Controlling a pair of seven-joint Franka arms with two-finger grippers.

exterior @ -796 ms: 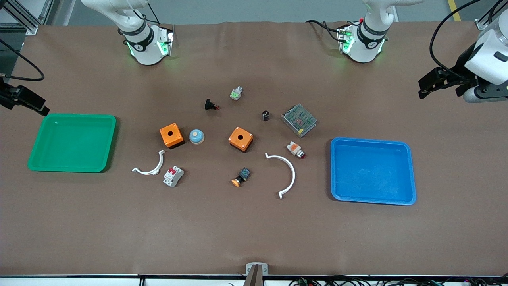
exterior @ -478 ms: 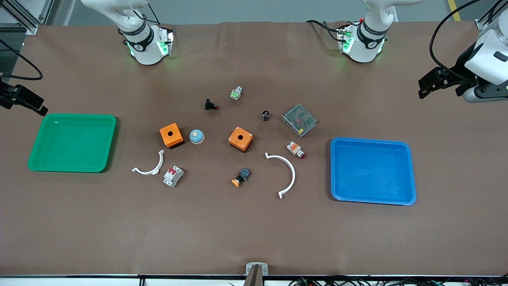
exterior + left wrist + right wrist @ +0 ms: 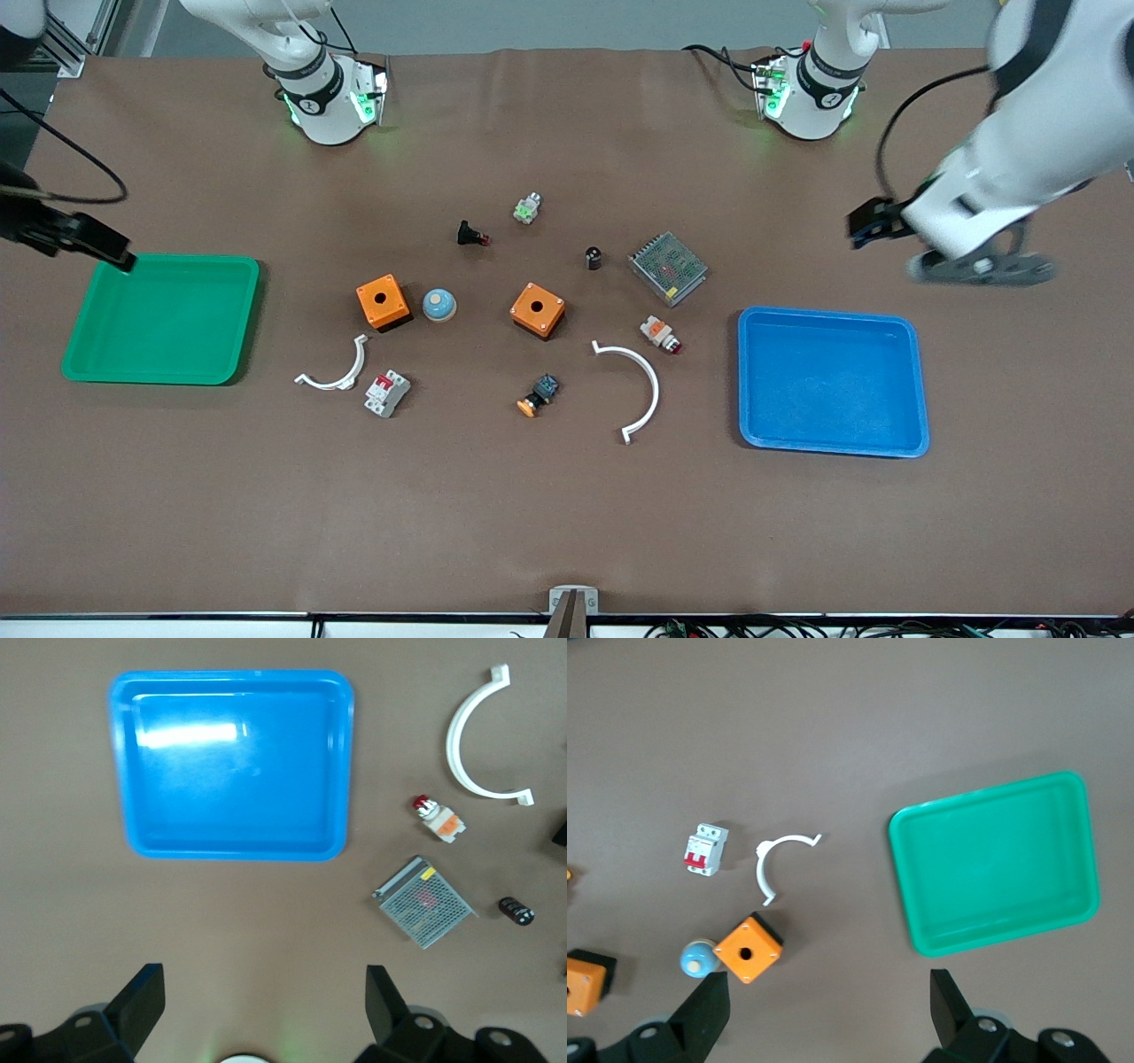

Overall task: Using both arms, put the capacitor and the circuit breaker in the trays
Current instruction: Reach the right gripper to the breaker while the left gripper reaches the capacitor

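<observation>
The capacitor (image 3: 593,258), a small black cylinder, stands beside a metal mesh power supply (image 3: 668,268); it also shows in the left wrist view (image 3: 516,911). The circuit breaker (image 3: 387,392), white-grey with red levers, lies beside a small white arc (image 3: 335,370); it also shows in the right wrist view (image 3: 704,850). My left gripper (image 3: 873,221) (image 3: 263,1001) is open and empty, up over bare table beside the blue tray (image 3: 912,390). My right gripper (image 3: 89,241) (image 3: 828,1005) is open and empty, over the green tray's (image 3: 239,319) edge.
Two orange boxes (image 3: 383,302) (image 3: 537,310), a blue dome (image 3: 438,305), a large white arc (image 3: 640,385), a white-and-orange button (image 3: 660,334), an orange-tipped button (image 3: 538,394), a black push-button (image 3: 470,235) and a green-lit piece (image 3: 527,209) lie mid-table.
My left arm has swung in from the table's end toward the blue tray. My right gripper has shifted a little toward the green tray. The objects have not moved.
</observation>
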